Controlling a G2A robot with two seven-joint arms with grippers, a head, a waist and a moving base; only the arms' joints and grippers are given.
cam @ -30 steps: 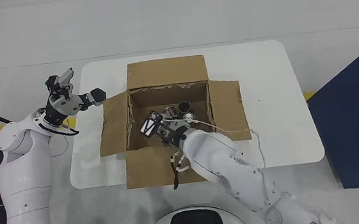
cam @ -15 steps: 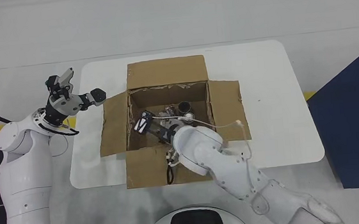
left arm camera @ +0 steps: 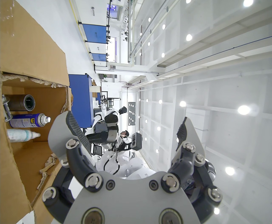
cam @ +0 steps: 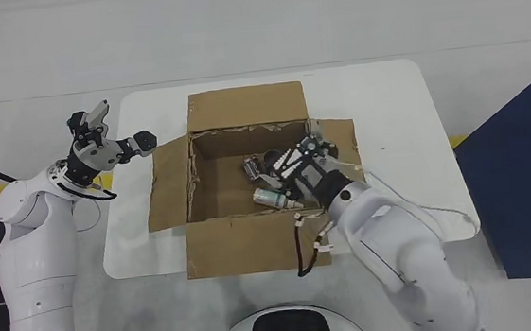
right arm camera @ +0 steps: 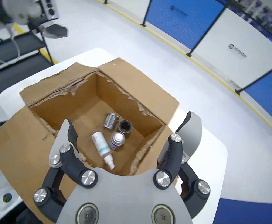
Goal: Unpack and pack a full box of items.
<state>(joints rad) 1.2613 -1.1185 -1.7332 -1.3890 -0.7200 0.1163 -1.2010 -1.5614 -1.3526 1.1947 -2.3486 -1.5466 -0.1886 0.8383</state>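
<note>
Right end effector (right arm camera: 130,118) hangs spread wide, empty, over the 3 o'clock side of the open brown cardboard box (cam: 246,105); left end effector (cam: 122,125) likewise, beyond 9 o'clock. Right wrist view resolves inside: white spray bottle (right arm camera: 101,146), blue aerosol can (right arm camera: 116,141), dark tube (right arm camera: 125,126), perhaps a metal cylinder (right arm camera: 110,121).

Label print on the blue spray can (left arm camera: 25,121), illegibly small.

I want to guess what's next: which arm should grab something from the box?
Right. The right gripper is open above the box, with the white bottle below it. The left gripper, also open, sits off to the box's side.
</note>
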